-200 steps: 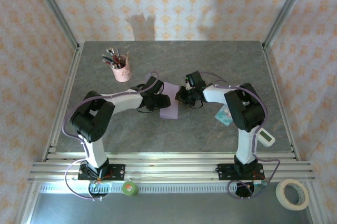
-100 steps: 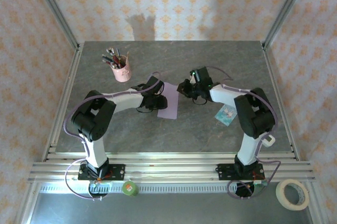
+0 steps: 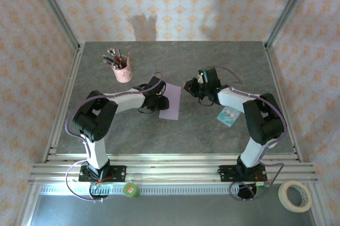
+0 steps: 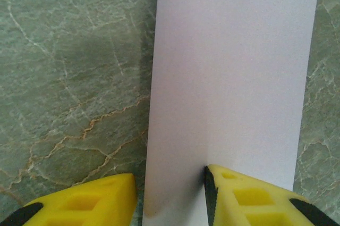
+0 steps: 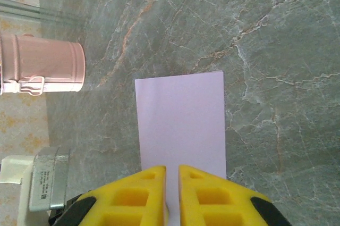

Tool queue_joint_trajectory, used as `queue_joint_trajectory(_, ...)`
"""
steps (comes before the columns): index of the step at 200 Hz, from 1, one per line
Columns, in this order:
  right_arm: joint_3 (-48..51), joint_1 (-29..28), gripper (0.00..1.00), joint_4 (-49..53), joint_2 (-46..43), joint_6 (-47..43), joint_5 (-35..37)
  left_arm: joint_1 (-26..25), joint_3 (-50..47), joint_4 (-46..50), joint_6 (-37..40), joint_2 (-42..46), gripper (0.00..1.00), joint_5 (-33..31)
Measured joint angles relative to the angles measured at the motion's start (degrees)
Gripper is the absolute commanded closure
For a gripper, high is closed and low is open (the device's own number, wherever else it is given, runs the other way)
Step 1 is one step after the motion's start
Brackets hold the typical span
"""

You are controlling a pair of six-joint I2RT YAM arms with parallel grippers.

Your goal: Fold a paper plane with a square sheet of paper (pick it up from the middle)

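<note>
The square sheet of paper (image 3: 171, 101) lies flat on the marble table as a narrow pale lilac rectangle, twice as long as wide. The paper plane is out of view. My left gripper (image 3: 161, 102) sits low at the sheet's left long edge. In the left wrist view this gripper (image 4: 170, 183) is open. One finger is on the bare table and the other rests on the paper (image 4: 228, 66). My right gripper (image 3: 189, 86) hovers just off the sheet's far right corner. Its yellow jaws (image 5: 171, 170) are shut to a slit above the paper (image 5: 180, 119), holding nothing.
A pink pen cup (image 3: 123, 72) stands at the back left, also seen in the right wrist view (image 5: 45, 66). A teal-and-white packet (image 3: 227, 115) lies by the right arm. A tape roll (image 3: 295, 195) sits off the table at the front right.
My right gripper has drawn back from the sheet's right edge toward the far right. The paper has settled flat into a narrow rectangle. The left jaws have narrowed somewhat.
</note>
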State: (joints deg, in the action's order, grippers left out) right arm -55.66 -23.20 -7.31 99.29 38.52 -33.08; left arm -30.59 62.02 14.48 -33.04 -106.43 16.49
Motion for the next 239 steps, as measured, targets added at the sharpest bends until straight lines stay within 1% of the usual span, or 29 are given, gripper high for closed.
queue_joint_trajectory(40,0.0,0.0,0.86,-0.4,1.0,0.3,-0.5,0.4,0.0,-0.1,-2.9,-0.1,0.61,0.2)
queue_joint_trajectory(65,0.1,0.0,0.86,-0.8,1.2,0.4,-0.9,0.4,0.1,-0.1,-3.1,-0.2,0.61,0.2)
queue_joint_trajectory(84,0.1,0.0,0.86,-1.0,1.3,0.4,-1.2,0.4,0.3,0.1,-2.4,-0.3,0.60,0.3)
queue_joint_trajectory(127,0.1,0.0,0.86,-1.4,1.7,0.4,-1.5,0.6,1.0,1.2,1.8,-0.9,0.58,1.3)
queue_joint_trajectory(151,0.1,0.0,0.86,-1.4,1.9,0.5,-1.5,0.6,1.2,1.4,3.1,-1.0,0.58,1.7)
queue_joint_trajectory(200,0.1,0.0,0.87,-1.4,2.1,0.5,-1.9,0.6,1.7,2.2,2.7,-1.4,0.61,1.1)
queue_joint_trajectory(239,0.1,0.0,0.87,-1.8,3.2,0.7,-2.1,0.6,1.7,2.2,1.0,-1.4,0.61,1.0)
